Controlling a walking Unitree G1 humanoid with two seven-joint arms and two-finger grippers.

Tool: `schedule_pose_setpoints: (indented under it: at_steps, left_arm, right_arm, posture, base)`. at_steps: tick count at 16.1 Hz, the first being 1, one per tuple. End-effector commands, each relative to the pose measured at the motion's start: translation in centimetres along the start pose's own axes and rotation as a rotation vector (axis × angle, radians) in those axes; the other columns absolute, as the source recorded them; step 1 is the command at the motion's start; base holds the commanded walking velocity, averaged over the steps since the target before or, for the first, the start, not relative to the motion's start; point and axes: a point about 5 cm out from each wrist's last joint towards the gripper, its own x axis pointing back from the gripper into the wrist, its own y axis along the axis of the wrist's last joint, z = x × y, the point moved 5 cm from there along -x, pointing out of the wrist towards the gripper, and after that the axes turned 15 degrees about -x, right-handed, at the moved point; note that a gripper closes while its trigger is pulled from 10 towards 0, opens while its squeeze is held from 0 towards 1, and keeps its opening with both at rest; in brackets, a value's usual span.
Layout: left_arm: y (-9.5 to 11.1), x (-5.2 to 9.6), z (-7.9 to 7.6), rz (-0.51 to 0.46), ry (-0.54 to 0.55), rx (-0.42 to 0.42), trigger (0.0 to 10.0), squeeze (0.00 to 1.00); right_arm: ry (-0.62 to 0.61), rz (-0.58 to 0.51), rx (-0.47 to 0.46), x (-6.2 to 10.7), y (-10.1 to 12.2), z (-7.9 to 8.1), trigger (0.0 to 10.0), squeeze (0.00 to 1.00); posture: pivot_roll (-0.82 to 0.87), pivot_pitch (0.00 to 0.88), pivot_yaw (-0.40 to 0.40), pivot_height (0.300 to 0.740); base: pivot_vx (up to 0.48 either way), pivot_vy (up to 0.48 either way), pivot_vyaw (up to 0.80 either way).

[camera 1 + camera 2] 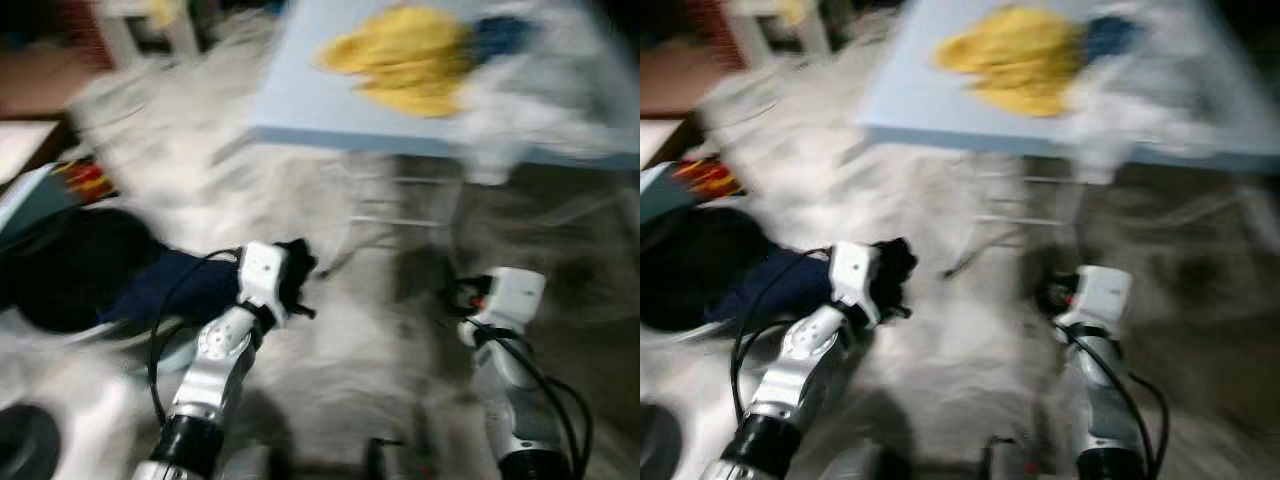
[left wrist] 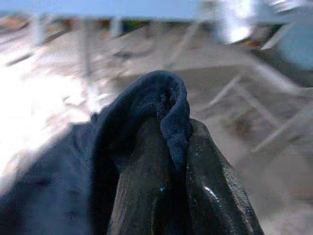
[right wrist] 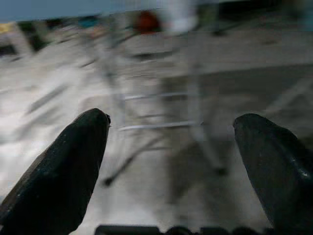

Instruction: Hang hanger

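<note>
The head views are blurred by motion. My left gripper (image 1: 296, 268) is shut on a fold of dark blue cloth (image 2: 157, 93), which trails back to a dark blue garment (image 1: 185, 288) lying on a black pile (image 1: 70, 265) at my left. In the left wrist view the cloth is pinched between the two black fingers (image 2: 146, 196). My right gripper (image 1: 456, 296) is held low over the pale floor, open with nothing between its fingers (image 3: 73, 161). The table's metal legs and crossbars stand ahead below it. I cannot make out a hanger.
A light blue table (image 1: 300, 100) stands ahead with a yellow cloth (image 1: 405, 58), a blue cloth (image 1: 500, 35) and white laundry (image 1: 545, 85) on it. Colourful items (image 1: 85, 180) lie at the far left. A dark round object (image 1: 25, 440) sits at the lower left.
</note>
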Motion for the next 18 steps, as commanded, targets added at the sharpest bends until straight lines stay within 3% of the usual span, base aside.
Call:
schedule_pose_setpoints:
  at_steps: [1,3,7,8,9,14,18]
  left_arm:
    - [-0.4,0.3,0.8,0.006,0.017,-0.009,0.0,0.0]
    - [-0.1,0.0,1.2,-0.014,0.031,0.017,0.0,0.0]
    - [0.0,-0.4,1.1,-0.029,0.042,0.063,0.0,0.0]
    - [-0.8,-0.4,1.3,-0.007,0.062,0.108,4.4,0.0]
    - [-1.2,-0.3,1.3,0.007,0.067,0.127,10.0,0.0]
    - [-2.7,-0.3,1.1,0.026,0.073,0.23,10.0,0.0]
    - [-3.5,-0.4,0.2,0.046,0.055,0.264,10.0,0.0]
  right_arm:
    - [-0.003,0.02,-0.034,0.2,-1.0,0.5,10.0,0.0]
    - [0.032,0.039,-0.003,0.4,-1.5,1.2,10.0,0.0]
    - [-0.004,0.041,-0.007,0.7,-2.0,0.2,10.0,0.0]
    - [-0.007,0.047,-0.006,0.8,-2.2,0.1,10.0,0.0]
    - [-0.006,0.052,-0.006,0.9,-2.3,0.1,10.0,0.0]
    - [-0.015,0.094,-0.023,1.0,-4.0,0.3,10.0,0.0]
    - [-0.01,0.137,-0.038,1.3,-5.7,0.8,10.0,0.0]
  posture:
    - [-0.03,0.156,0.033,0.74]
    - [-0.04,0.144,0.037,0.74]
    - [-0.05,0.111,0.027,0.74]
    - [-0.06,0.1,0.021,0.74]
    - [-0.06,0.093,0.019,0.74]
    - [-0.06,0.047,0.02,0.74]
    - [-0.06,0.033,0.032,0.74]
  base:
    - [0.0,-0.315,-0.47]
    - [0.0,0.0,0.0]
    - [0.0,0.0,0.0]
    - [0.0,0.0,0.0]
    - [0.0,0.0,0.0]
    - [0.0,0.0,0.0]
    - [0.26,0.068,-0.56]
